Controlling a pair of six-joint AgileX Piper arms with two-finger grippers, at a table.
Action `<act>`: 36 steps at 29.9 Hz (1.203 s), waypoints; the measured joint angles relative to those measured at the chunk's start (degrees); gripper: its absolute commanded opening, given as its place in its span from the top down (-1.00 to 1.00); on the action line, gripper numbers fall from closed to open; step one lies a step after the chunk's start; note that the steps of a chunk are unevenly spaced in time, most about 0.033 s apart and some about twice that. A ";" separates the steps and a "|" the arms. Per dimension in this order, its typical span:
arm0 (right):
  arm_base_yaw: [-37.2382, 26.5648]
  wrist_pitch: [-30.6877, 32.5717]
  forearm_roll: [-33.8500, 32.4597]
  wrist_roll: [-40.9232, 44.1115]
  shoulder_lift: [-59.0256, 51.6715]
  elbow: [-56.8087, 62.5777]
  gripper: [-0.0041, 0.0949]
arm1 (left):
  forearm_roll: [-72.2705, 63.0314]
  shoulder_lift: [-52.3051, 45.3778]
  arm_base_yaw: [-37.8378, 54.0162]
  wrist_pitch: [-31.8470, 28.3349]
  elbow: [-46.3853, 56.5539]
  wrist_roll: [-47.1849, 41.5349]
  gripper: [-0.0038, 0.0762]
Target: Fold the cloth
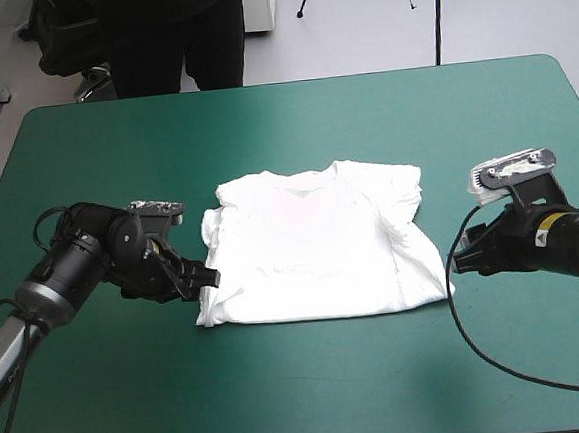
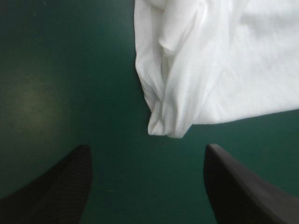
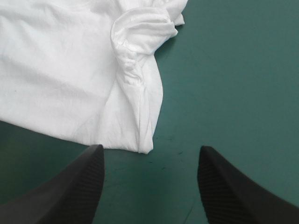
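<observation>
Jaws wide on both. Left gripper (image 2: 147, 148) sat just short of the shirt's (image 1: 317, 244) bunched near-left corner, right gripper (image 3: 149, 148) just short of its near-right one. Shirt lay flat mid-table (image 1: 313, 385), its far part cut off in both wrist views.

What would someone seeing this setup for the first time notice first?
The white T-shirt lies spread flat at the middle of the teal-green table. The left gripper, open, points at its near left corner and the right gripper, open, at its near right corner; neither holds it.
</observation>
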 measured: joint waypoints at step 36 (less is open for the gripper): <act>0.00 -11.36 2.15 1.17 18.02 12.27 -0.22 | -1.58 11.53 -5.80 -17.97 10.85 -3.71 0.93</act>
